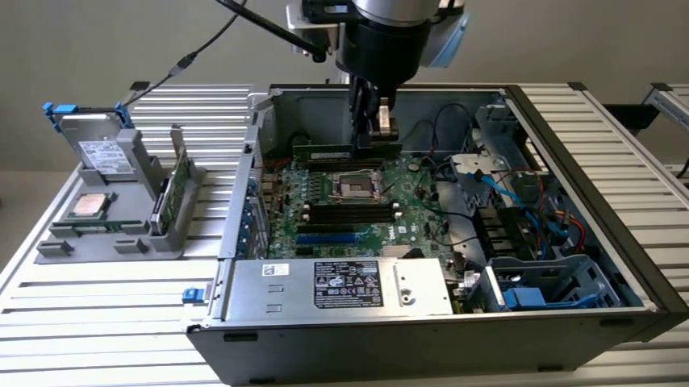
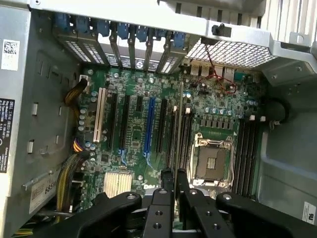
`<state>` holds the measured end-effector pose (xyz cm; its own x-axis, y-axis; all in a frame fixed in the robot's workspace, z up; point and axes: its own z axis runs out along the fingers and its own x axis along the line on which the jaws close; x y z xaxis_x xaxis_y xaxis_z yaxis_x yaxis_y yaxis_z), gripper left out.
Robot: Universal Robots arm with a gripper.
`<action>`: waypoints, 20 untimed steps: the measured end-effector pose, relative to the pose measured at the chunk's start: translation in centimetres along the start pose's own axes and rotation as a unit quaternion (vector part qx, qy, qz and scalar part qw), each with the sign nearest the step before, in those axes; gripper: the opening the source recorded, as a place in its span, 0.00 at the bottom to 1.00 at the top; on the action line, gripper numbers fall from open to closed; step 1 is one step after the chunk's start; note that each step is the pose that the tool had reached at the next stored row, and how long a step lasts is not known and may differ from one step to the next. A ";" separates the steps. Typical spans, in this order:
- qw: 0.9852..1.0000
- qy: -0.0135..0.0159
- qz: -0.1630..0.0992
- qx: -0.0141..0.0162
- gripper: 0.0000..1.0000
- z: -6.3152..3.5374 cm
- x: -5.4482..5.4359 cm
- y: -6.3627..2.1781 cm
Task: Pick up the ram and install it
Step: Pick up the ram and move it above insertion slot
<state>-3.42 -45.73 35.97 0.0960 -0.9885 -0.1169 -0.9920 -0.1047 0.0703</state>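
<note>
Gripping the slim dark-green ram strip (image 1: 323, 151), the black end effector (image 1: 377, 135) hangs over the green motherboard (image 1: 366, 218); we see the open metal computer case (image 1: 431, 347) on a ribbed aluminium table (image 1: 97, 322), beige wall (image 1: 86, 48) behind.

In the case (image 1: 431, 347), the ram (image 1: 323, 151) overhangs the motherboard (image 1: 415, 201).

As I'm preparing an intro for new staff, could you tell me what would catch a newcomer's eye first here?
The open computer case sits in the middle of the exterior view, its green motherboard exposed. The arm's tool reaches down into it, shut on the ram over the board. A grey fixture with other parts stands at the exterior view's left.
</note>
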 end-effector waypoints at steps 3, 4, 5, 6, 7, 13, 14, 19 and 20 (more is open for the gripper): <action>1.000 -0.001 0.009 0.001 0.14 0.52 0.1 -0.37; 1.000 -0.001 0.013 0.001 0.14 0.69 0.1 -0.48; 1.000 -0.001 0.016 0.002 0.14 0.86 0.2 -0.60; 1.000 -0.002 0.019 0.002 0.14 1.04 0.2 -0.72; 1.000 -0.002 0.021 0.002 0.14 1.21 0.2 -0.85; 1.000 -0.002 0.027 0.003 0.14 2.30 0.0 -1.40; 1.000 -0.002 0.028 0.003 0.14 2.48 -0.1 -1.45; 1.000 -0.002 0.030 0.003 0.14 3.45 -0.6 -1.61; 1.000 -0.002 0.030 0.003 0.14 3.62 -0.7 -1.64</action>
<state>-2.16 -44.49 32.35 0.0353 -0.9926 -0.1160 -0.9965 -0.0437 0.0712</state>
